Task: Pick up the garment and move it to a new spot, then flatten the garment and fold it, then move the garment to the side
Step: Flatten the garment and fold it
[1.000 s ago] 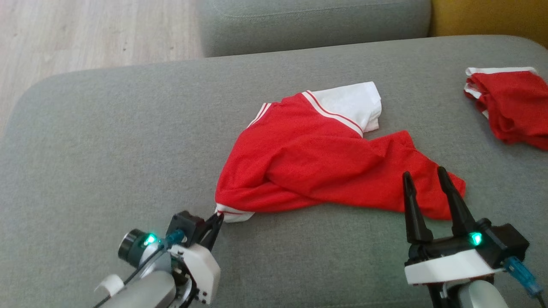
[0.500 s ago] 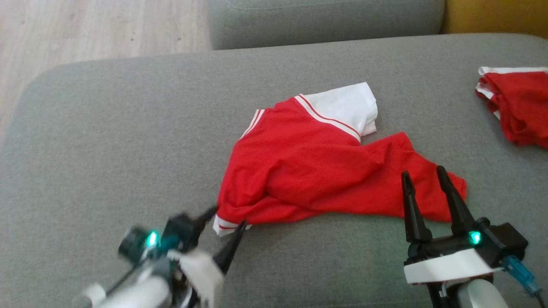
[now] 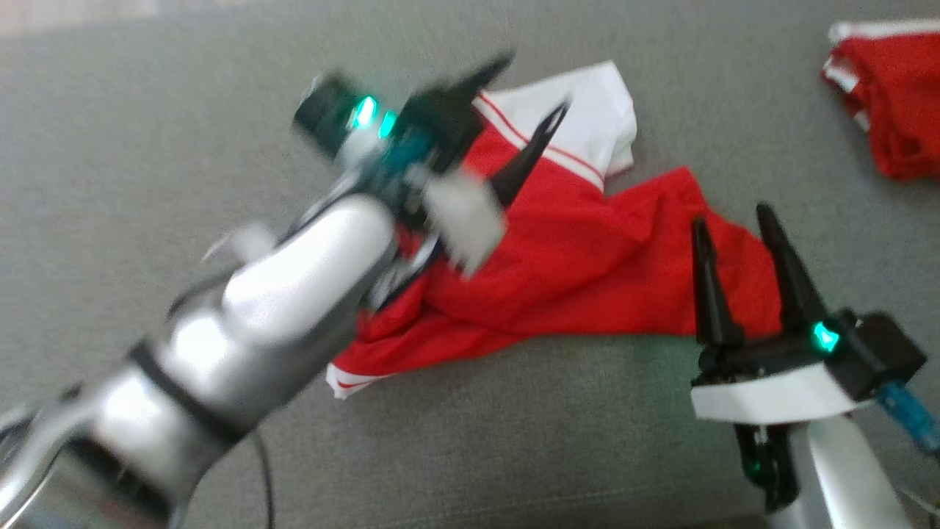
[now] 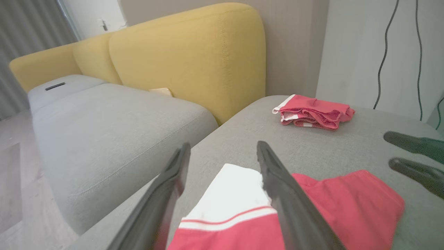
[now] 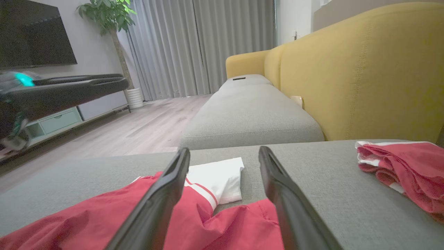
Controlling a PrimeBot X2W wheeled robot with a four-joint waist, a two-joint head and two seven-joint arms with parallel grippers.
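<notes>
Garment (image 3: pixel 587 257) — rumpled red cloth, white sleeve — on woven grey cushion (image 3: pixel 514 426).

No writing, label, brand mark, number or sign can be read anywhere. The red mesh garment with white sleeve and striped trim (image 3: pixel 587 250) shows plain fabric, as does the folded red and white cloth (image 3: pixel 888 95).
</notes>
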